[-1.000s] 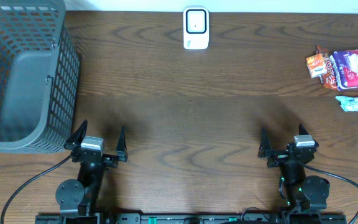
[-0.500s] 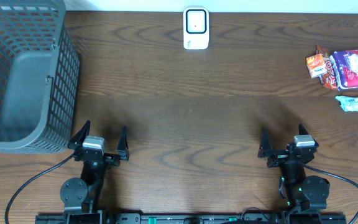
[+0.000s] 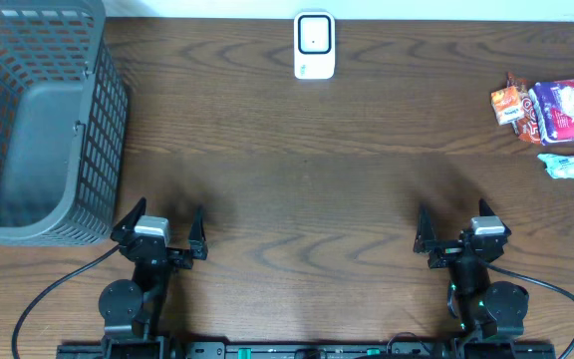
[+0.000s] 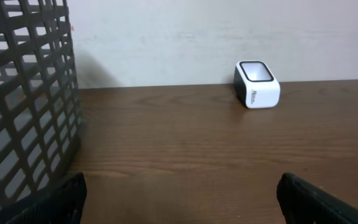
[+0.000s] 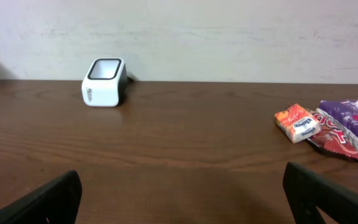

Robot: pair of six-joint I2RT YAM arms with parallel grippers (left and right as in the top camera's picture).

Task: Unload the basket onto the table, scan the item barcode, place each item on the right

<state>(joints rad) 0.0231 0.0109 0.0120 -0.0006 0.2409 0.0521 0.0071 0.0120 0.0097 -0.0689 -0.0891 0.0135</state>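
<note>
From overhead, we see the dark wooden table (image 3: 297, 150) with the white barcode scanner (image 3: 314, 45) at 12 o'clock, close to the far edge. The things to scan lie at 2 to 3 o'clock by the right edge. There is an orange packet (image 3: 507, 103) and a purple snack bag (image 3: 566, 110) with a red packet between them, and a pale wrapped packet (image 3: 571, 166) sits just beside them on the near side. A grey mesh basket (image 3: 38, 120) fills the 9 to 10 o'clock side. The left gripper (image 3: 160, 221) sits at 7 o'clock and the right gripper (image 3: 454, 227) at 5 o'clock. Both have their fingers spread wide with nothing between them, and both are well apart from the packets and the scanner.

In the left wrist view, we see the two dark fingers (image 4: 61, 199) at 7 and 5 o'clock of the frame, released and holding nothing. The basket wall rises at 9 o'clock. The scanner (image 4: 257, 84) stands at 2 o'clock against the pale wall.

In the right wrist view, the fingers (image 5: 48, 202) are likewise splayed and empty over bare wood. The scanner (image 5: 104, 82) is at 11 o'clock. The orange packet (image 5: 298, 122) and the purple snack bag (image 5: 350, 127) rest at 3 o'clock. A sliver of the pale packet shows at the right edge.
</note>
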